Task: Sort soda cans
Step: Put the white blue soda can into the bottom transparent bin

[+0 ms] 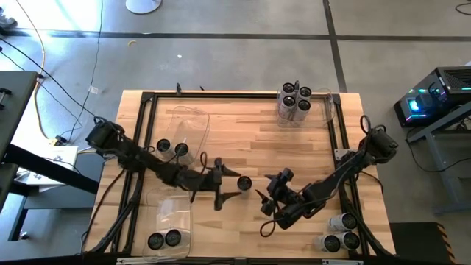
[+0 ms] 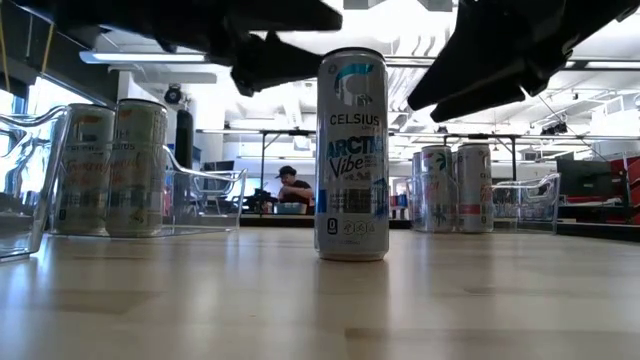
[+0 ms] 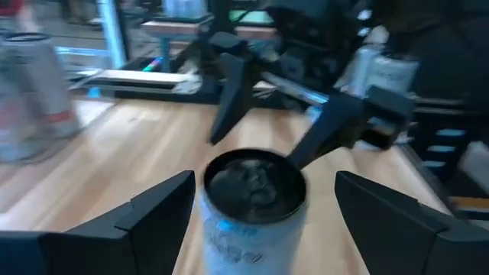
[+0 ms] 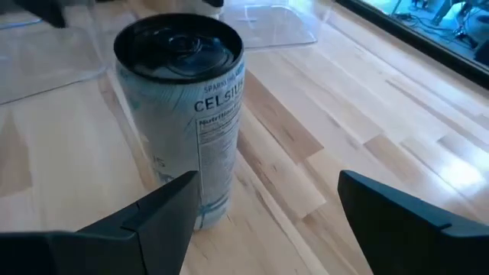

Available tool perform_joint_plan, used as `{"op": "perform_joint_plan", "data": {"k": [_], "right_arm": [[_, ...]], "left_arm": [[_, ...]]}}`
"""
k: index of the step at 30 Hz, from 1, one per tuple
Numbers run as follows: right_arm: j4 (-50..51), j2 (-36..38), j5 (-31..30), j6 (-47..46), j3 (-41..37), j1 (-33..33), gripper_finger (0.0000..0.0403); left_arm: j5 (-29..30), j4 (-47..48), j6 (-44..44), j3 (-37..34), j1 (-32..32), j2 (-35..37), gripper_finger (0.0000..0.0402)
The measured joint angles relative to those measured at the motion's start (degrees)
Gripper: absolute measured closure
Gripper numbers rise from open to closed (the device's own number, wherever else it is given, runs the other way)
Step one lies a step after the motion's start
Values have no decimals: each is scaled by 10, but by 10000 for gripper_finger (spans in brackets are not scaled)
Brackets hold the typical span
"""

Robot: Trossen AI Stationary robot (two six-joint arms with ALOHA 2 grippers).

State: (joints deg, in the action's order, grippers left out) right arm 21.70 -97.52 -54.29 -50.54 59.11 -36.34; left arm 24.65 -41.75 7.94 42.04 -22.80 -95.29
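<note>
Worktop [image 1: 243, 140] is pale butcher-block wood, smooth with a soft satin sheen. The can [image 2: 351, 155] looks like glossy printed metal with a dark lid. Bins [image 1: 188, 129] are clear shiny plastic. Fingers [image 4: 153, 218] are matt black, plastic-looking.

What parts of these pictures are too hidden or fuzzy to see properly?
- Low view: both arms are cut off by the top edge, so their upper parts do not show.
- Left wrist view: the label of the middle can is blurred.
- Low view: the cans in the left bin are dimmed by its clear wall.
- High view: no can's label can be read; some show only their tops.
</note>
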Motion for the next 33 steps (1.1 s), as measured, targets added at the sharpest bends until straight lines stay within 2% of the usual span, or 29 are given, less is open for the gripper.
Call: {"op": "perform_joint_plan", "data": {"k": [2, 10, 23, 28, 33], "right_arm": [[-1, 0, -6, 0, 0, -1, 96], [-2, 0, -8, 0, 0, -1, 96], [-17, 0, -1, 7, 0, 1, 96], [-74, -16, 69, 83, 0, 24, 96], [-138, -52, 79, 159, 0, 51, 96]], "left_arm": [[-16, -19, -1, 2, 5, -10, 91], [5, -18, -10, 2, 23, -27, 91], [-6, -15, -35, 2, 33, -27, 91], [-30, -15, -27, 2, 38, -27, 91], [-80, -14, -21, 2, 46, -27, 91]]}}
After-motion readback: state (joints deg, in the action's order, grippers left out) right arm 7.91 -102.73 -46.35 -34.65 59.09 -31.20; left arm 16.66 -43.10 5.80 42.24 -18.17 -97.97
